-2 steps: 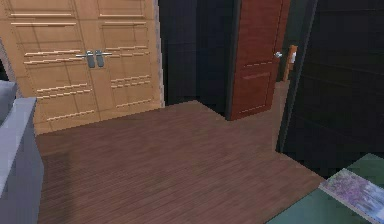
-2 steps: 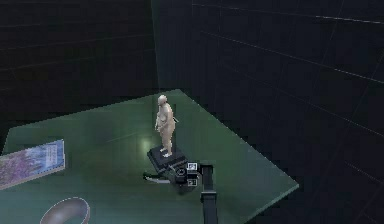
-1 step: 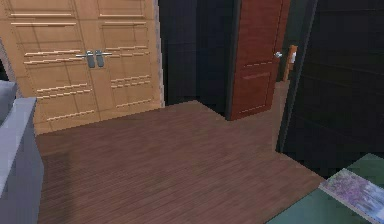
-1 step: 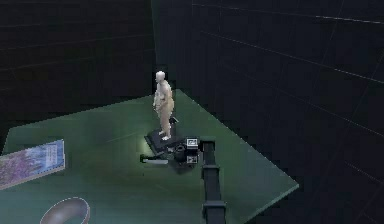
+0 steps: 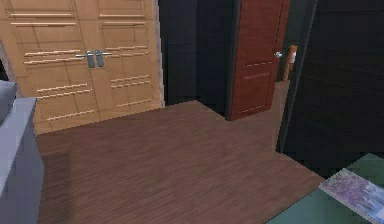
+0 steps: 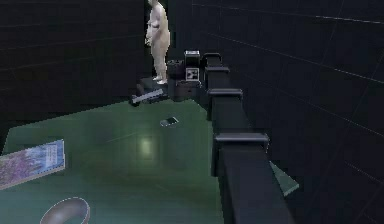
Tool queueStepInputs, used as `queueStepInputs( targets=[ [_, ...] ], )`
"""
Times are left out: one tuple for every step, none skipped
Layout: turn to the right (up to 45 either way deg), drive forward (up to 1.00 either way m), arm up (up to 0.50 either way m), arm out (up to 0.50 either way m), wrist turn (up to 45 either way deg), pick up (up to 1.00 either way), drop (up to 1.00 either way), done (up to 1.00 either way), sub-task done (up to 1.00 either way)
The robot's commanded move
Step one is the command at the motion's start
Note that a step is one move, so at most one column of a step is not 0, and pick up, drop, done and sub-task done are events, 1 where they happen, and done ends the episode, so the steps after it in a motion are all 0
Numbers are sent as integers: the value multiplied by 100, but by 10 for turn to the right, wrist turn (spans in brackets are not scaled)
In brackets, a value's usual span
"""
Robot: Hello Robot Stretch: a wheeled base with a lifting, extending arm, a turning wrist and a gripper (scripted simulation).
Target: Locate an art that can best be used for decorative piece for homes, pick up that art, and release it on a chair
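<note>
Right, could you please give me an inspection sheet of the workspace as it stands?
Surface: green tabletop, dark walls behind.
Job's things: pale statue, upright at the table's far side.
Clutter: flat printed sheet, grey bowl, small dark item.
Grippers: gripper near the statue's base; it holds the statue.
Cables: nothing seen.
Surroundings: wood floor, double doors, reddish door, grey-blue furniture.

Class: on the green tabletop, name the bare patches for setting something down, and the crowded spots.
Bare: the middle of the tabletop, between the flat printed sheet, the bowl and the arm. Crowded: the far edge, where the pale statue, gripper and a small dark object cluster.
</note>
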Motion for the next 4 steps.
queueStepInputs(
  targets=[
    [0,0,0,0,-450,0,0,0,0],
    [0,0,0,0,-450,0,0,0,0],
    [0,0,0,0,-30,0,0,0,0],
    [0,0,0,-36,0,0,0,0,0]
  ],
)
